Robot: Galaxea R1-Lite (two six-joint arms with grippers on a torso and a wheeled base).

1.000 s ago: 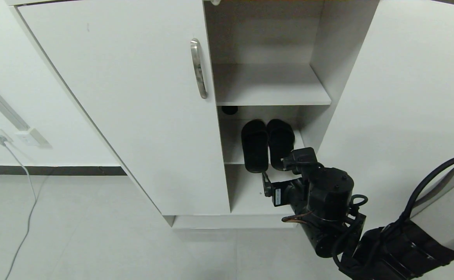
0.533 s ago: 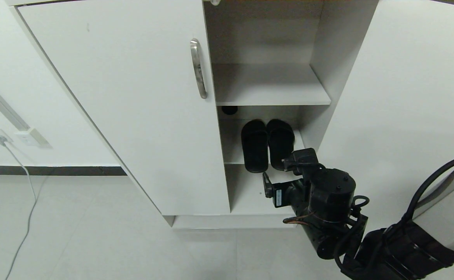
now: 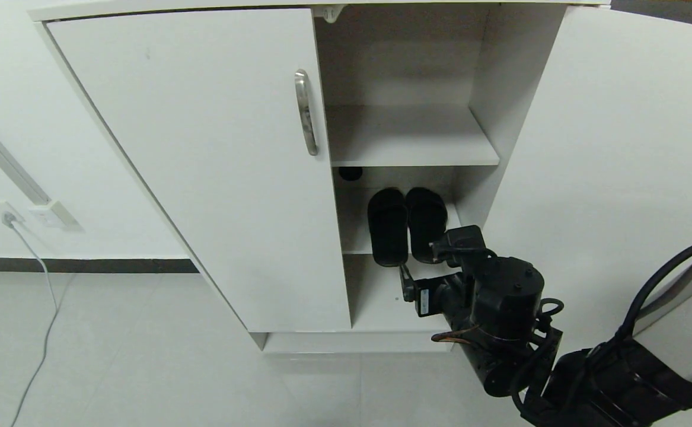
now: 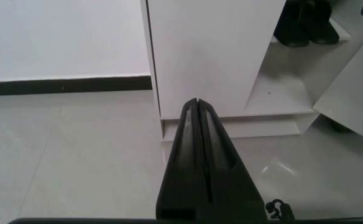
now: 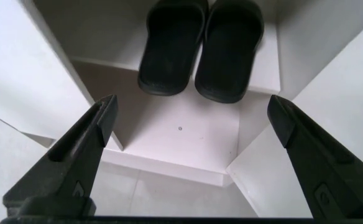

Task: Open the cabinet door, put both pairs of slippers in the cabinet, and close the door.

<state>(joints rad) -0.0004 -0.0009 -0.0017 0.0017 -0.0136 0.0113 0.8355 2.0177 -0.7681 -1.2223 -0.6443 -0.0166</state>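
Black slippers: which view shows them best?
Right wrist view: the black slippers appear close, large and unblocked. Head view shows them smaller; left wrist view shows them distant and partly cut off.

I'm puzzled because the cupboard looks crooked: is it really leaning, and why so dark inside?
Head view: the closed door looks slanted, probably wide-lens distortion; the upper compartment sits in shadow. Left wrist view: pale glare on the floor. Right wrist view: shadow lies under the shelf holding the slippers.
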